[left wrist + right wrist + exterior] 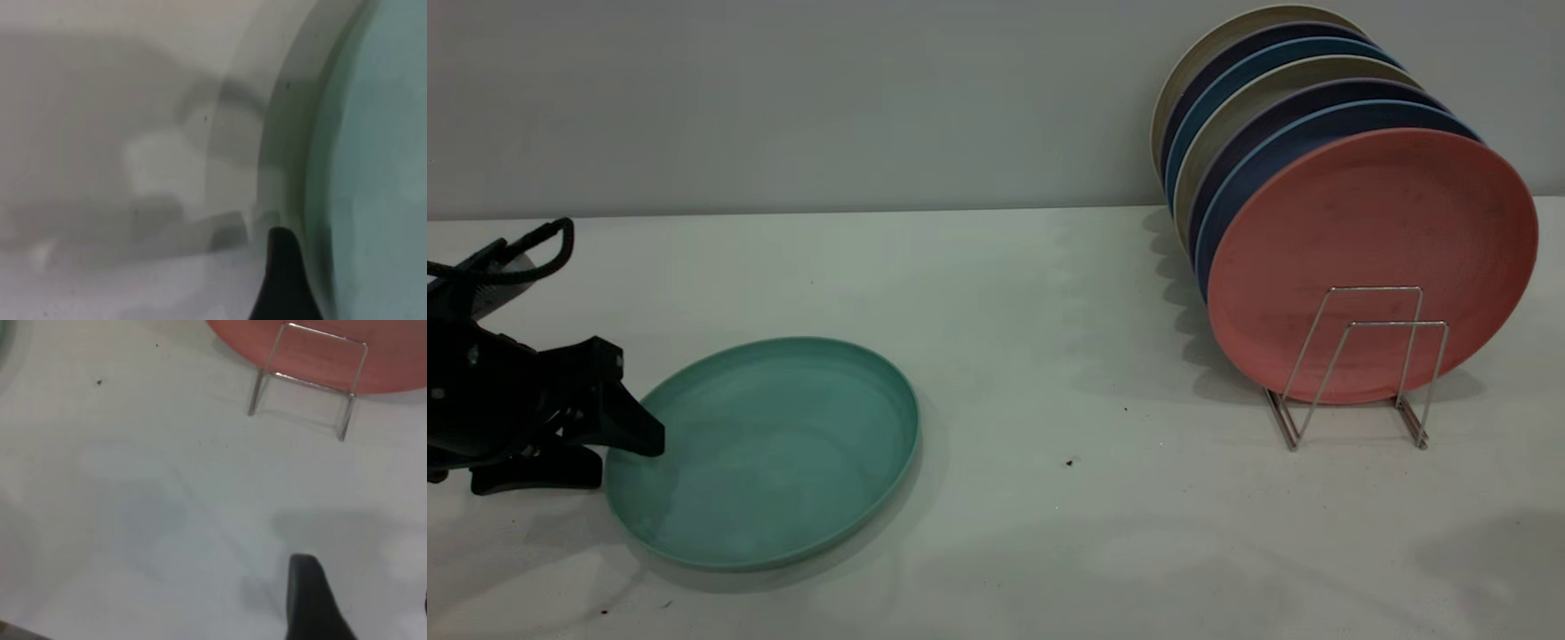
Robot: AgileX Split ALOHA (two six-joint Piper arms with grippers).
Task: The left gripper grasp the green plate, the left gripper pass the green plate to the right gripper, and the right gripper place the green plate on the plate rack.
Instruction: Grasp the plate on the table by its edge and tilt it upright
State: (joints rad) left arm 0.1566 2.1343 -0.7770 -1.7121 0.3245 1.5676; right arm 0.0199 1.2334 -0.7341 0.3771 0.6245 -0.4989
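Exterior view has the white table (1049,533) with a row of plates standing in the plate rack (1356,364) at the right, salmon-pink plate (1374,258) at the front and two wire loops free before it. Green plate (769,449) lies flat at the left, well apart from the rack. Left gripper (618,444) reaches in low from the left edge, jaws spread, upper one over the plate's near rim, lower one on the table just beside it; the right gripper (313,600) only shows one dark jaw in its wrist view, so can't tell how it's set.
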